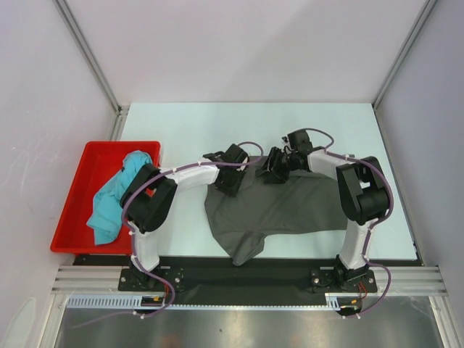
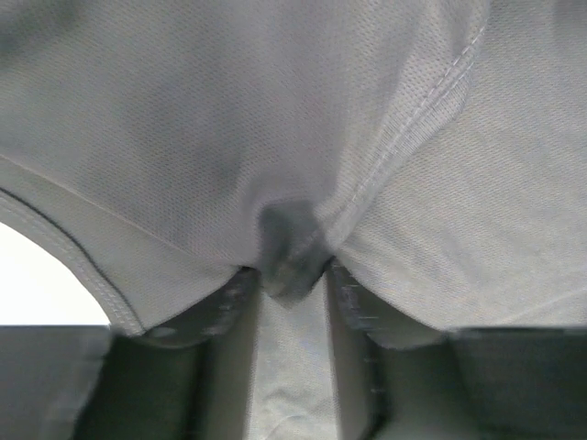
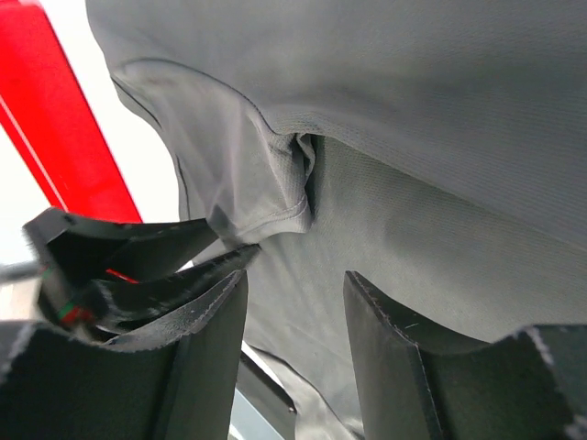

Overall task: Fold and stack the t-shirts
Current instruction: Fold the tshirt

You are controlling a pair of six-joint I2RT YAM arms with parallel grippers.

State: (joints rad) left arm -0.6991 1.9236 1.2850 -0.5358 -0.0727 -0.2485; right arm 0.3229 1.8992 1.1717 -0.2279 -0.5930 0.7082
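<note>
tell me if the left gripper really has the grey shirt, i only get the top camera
Observer: Not yet. The left wrist view shows the left gripper closing on a bunched pinch of the dark grey t-shirt.
Operator: and the right one
Observer: The right gripper is open, fingers apart, grey cloth behind the gap.
Operator: anything near its tips
Observer: A hemmed flap of that shirt sits beside one fingertip, not between them.

From above, the left arm and right arm hide the far edge of the dark grey t-shirt; the left arm also covers part of the teal t-shirt (and red tray).
</note>
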